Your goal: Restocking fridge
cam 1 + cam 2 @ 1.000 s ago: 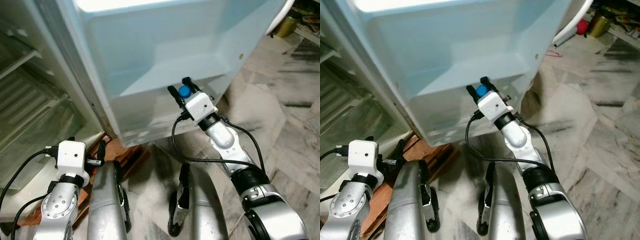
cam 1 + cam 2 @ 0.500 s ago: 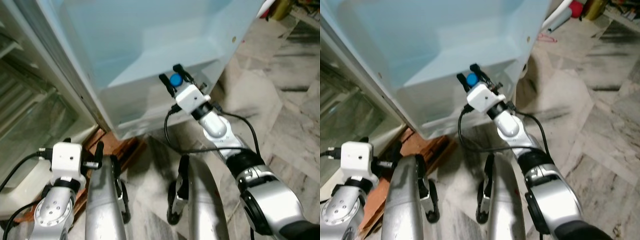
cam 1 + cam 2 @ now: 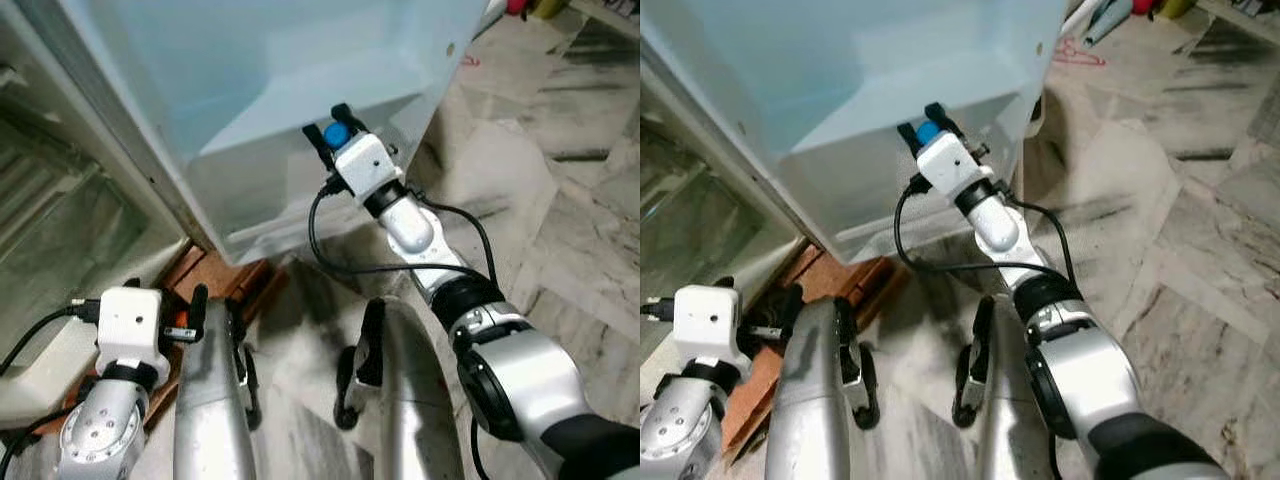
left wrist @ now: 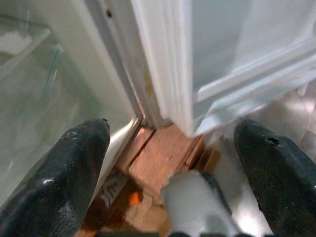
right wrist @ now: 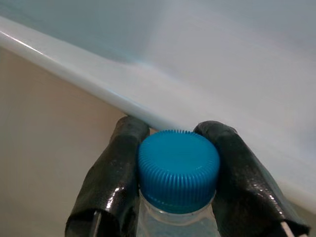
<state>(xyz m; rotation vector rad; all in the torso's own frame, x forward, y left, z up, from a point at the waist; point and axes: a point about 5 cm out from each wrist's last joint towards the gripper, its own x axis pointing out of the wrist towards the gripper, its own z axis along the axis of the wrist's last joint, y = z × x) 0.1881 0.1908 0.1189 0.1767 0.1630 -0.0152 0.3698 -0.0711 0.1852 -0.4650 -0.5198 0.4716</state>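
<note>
Carried lower against the pale blue open fridge door (image 3: 300, 70) than a second ago: clear plastic bottle with ribbed blue cap (image 5: 178, 170), neck pinched between fingers of right gripper (image 3: 333, 132), just below white door-shelf rail (image 5: 74, 64). Best lifted clear over rail, kept upright, then lowered. Left gripper (image 4: 173, 163) spread wide, idle near wooden base (image 4: 158, 163)

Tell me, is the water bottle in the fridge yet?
Not yet. Done: the fridge door stands open. In hand: the right gripper is shut on the bottle by its blue cap, held right at the rim of the door shelf. Left: setting the bottle down inside that shelf and letting go. The left gripper hangs open near the floor.
</note>
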